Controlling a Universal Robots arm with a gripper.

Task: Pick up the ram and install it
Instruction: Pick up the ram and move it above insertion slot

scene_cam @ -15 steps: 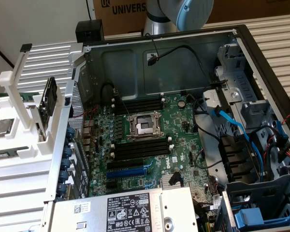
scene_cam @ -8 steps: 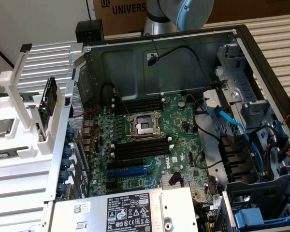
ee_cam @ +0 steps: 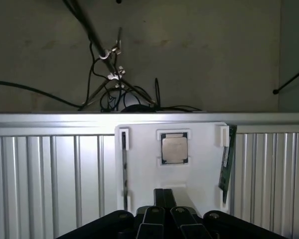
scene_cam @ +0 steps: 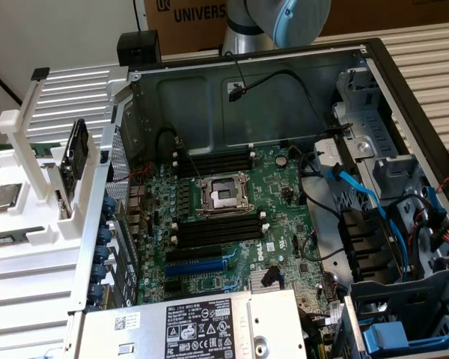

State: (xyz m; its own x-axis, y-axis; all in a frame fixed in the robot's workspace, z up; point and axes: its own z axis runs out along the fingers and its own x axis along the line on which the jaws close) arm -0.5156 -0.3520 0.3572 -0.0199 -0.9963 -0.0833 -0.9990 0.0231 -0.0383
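The ram [ee_cam: 227, 159], a thin green stick with a white label, stands on edge in a slot at one side of a white holder [ee_cam: 199, 174]. My gripper [ee_cam: 165, 200] hangs some way short of the holder, pointing at its middle, shut with nothing between the fingers. In the exterior view the arm [scene_cam: 277, 19] rises behind the open computer case. The motherboard [scene_cam: 232, 217] lies inside the case, with black memory slots [scene_cam: 213, 162] on both sides of the processor socket [scene_cam: 224, 196].
A processor chip [ee_cam: 174, 148] sits in the holder's middle recess, and a thin dark part [ee_cam: 124, 169] stands in its other side slot. The holder [scene_cam: 30, 209] sits on a ribbed white surface at the exterior view's left. Cables [scene_cam: 359, 194], drive cages and a power supply [scene_cam: 202, 329] crowd the case.
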